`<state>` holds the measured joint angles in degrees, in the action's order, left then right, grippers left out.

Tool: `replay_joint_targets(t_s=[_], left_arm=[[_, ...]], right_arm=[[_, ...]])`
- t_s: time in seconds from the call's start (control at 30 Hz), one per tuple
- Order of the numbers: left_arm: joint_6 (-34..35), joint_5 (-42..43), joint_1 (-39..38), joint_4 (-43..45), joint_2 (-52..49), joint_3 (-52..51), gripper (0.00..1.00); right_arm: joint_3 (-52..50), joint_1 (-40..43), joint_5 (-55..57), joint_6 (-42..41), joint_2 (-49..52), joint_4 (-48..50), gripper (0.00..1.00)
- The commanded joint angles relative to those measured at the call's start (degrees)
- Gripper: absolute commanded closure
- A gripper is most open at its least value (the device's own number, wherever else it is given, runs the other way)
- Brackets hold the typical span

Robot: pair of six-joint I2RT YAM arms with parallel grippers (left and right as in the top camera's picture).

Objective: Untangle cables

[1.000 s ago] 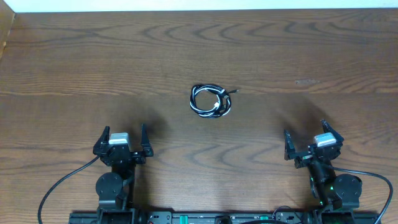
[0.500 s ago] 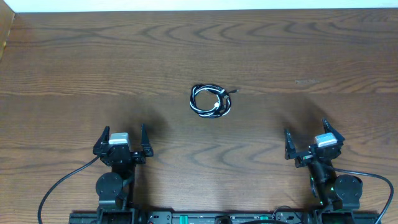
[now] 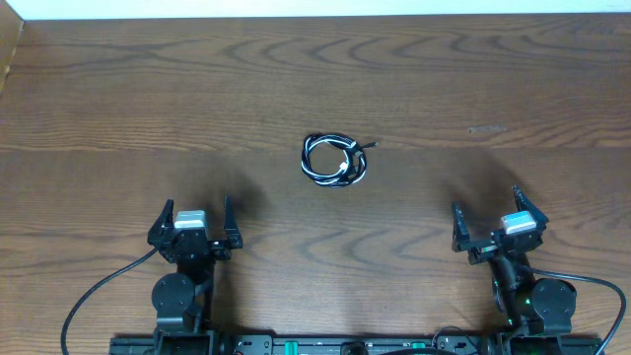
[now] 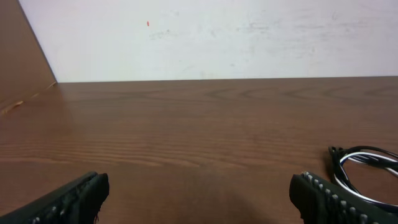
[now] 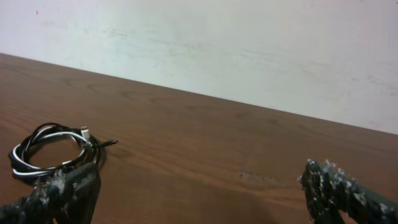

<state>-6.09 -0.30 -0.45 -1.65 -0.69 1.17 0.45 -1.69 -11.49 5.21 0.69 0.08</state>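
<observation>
Nearest me, at 6 o'clock in the overhead view, sit both arm bases, w/ a thick black arm cord [image 3: 99, 291] looping off the L base and another [image 3: 592, 280] off the R. Just ahead, left gripper [image 3: 197, 205] is parked at approx 7 o'clock on the table [image 3: 148, 99], jaws spread wide, nothing btwn them; its wrist cam confirms, left gripper [image 4: 199, 186] showing only bare wood in the gap. Right gripper [image 3: 486, 207] is at approx 5 o'clock, turned slightly off square, also spread wide and holding nothing; on its own cam the right gripper [image 5: 200, 177] frames bare tabletop. Further out, near table ctr, the cables [image 3: 333, 160] lie as one small coil, black and white strands wound together, well apart from both grippers: roughly 2 o'clock from the L, 10 o'clock from the R. A short black plug end [image 3: 368, 146] pokes out of the coil toward 2 o'clock. L wrist cam catches the cables [image 4: 364, 171] at its R edge; R wrist cam has the cables [image 5: 53, 149] low L. I can't separate individual cords in the coil. Farthest back, a pale wall [image 4: 217, 37] runs along the table's 12 o'clock edge.
</observation>
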Motion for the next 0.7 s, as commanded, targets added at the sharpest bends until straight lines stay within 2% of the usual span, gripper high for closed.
replay_joint_targets(t_s=[0.0,0.67], left_arm=[[-0.7,-0.1,-0.1,-2.5,0.3,-0.9,0.02],[-0.8,-0.1,-0.1,-2.6,0.0,1.2,0.02]], right_arm=[[-0.1,-0.4,0.4,-0.2,-0.3,0.2,0.01],[0.0,-0.4,0.4,-0.2,-0.3,0.2,0.01]])
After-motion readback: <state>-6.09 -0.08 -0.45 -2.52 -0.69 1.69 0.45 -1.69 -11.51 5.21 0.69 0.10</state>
